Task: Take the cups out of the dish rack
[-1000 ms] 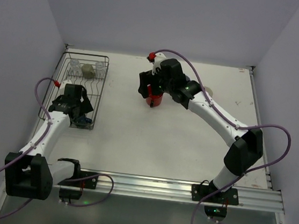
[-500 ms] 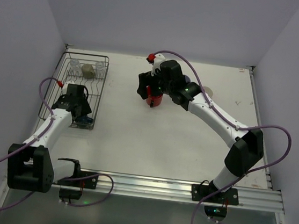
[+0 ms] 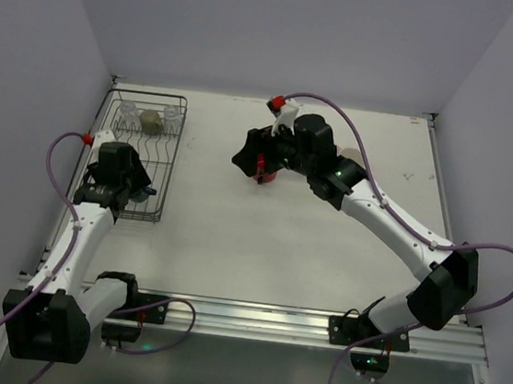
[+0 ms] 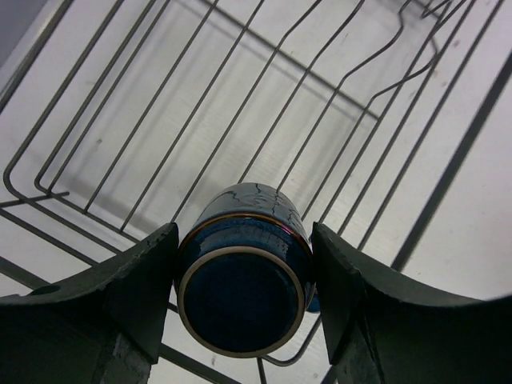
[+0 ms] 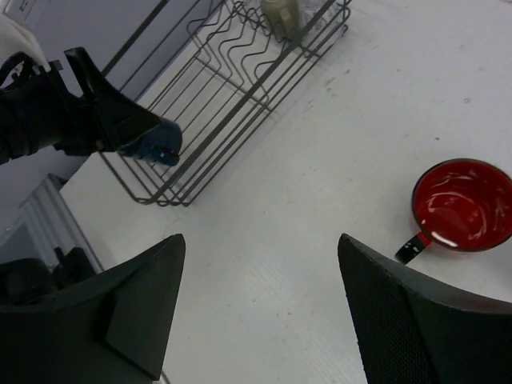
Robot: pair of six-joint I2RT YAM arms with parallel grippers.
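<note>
The dark wire dish rack (image 3: 174,150) lies at the left of the table. My left gripper (image 3: 136,192) is at its near end, shut on the dark blue cup (image 4: 244,284), whose base faces the wrist camera between the two fingers (image 4: 120,304). The cup also shows in the right wrist view (image 5: 158,142), held over the rack's near end. Two clear glasses (image 3: 128,113) and a beige-olive mug (image 3: 151,123) stand at the rack's far end. The red mug (image 5: 462,204) stands upright on the table. My right gripper (image 5: 260,304) is open and empty, above the table left of it.
The rack (image 5: 240,64) runs along the left wall, and its upright tines (image 4: 264,88) lie just beyond the blue cup. White walls close the table on three sides. A metal rail (image 3: 269,321) runs along the near edge.
My right gripper has lifted away from the red mug. My left arm has shifted and its gripper now holds the dark blue cup at the rack's near end.
</note>
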